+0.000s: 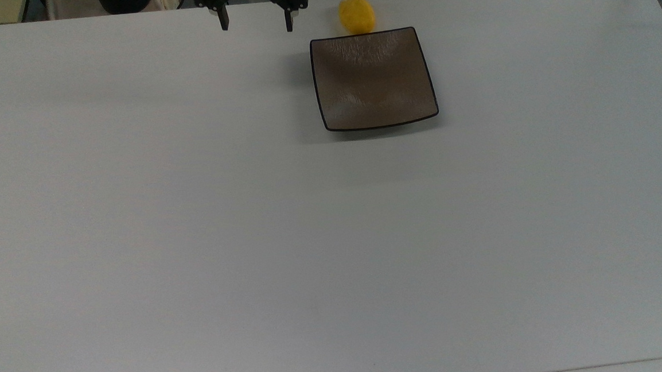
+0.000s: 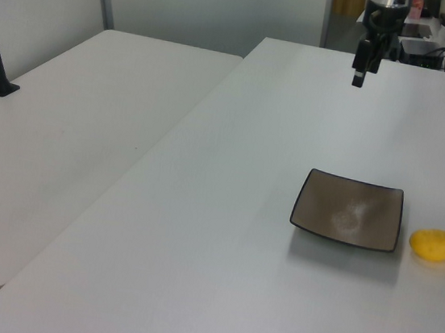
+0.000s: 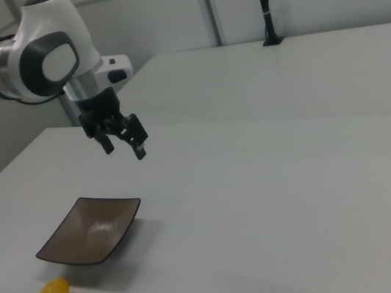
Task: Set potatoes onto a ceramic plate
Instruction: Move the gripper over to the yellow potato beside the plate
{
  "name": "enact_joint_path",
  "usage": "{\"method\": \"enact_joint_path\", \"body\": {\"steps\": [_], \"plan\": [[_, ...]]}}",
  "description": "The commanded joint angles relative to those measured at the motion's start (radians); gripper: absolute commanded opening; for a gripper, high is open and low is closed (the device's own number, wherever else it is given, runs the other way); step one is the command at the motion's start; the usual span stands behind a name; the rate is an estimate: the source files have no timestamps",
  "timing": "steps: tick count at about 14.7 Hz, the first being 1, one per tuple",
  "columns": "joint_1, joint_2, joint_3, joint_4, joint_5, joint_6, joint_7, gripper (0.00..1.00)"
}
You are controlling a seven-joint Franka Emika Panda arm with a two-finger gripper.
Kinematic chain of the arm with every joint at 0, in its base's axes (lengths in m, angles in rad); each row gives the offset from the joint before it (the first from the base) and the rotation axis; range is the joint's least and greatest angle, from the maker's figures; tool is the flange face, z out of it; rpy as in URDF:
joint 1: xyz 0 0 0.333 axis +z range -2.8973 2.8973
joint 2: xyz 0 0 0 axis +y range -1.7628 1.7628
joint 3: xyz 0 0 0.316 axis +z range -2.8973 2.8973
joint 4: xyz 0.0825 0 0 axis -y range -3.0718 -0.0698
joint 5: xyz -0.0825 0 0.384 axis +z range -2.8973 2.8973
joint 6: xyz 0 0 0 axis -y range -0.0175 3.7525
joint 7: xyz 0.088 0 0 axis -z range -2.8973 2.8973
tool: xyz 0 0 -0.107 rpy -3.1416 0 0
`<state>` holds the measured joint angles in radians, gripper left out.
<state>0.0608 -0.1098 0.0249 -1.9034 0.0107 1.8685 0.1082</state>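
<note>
This looks like a robotics lab. A white robot arm (image 3: 40, 56) stands at the edge of a wide, plain white table (image 1: 253, 225), with a second white table (image 2: 72, 132) just beside it against bare pale walls. Clamped black poles (image 3: 262, 2) rise from the tables' edges, and cables and equipment (image 2: 433, 42) crowd behind the arm.
</note>
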Motion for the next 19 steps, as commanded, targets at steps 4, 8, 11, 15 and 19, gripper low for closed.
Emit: {"method": "enact_joint_path", "body": {"steps": [4,8,11,15,19], "plan": [[0.075,-0.293,-0.005,-0.366,0.009,0.026,-0.038,1.00],[0.169,-0.315,-0.006,-0.439,0.009,0.021,-0.065,1.00],[0.240,-0.315,-0.006,-0.466,0.009,0.004,-0.138,1.00],[0.310,-0.312,-0.006,-0.532,0.023,0.026,-0.142,1.00],[0.293,-0.314,-0.008,-0.476,0.028,-0.114,-0.203,1.00]]}}
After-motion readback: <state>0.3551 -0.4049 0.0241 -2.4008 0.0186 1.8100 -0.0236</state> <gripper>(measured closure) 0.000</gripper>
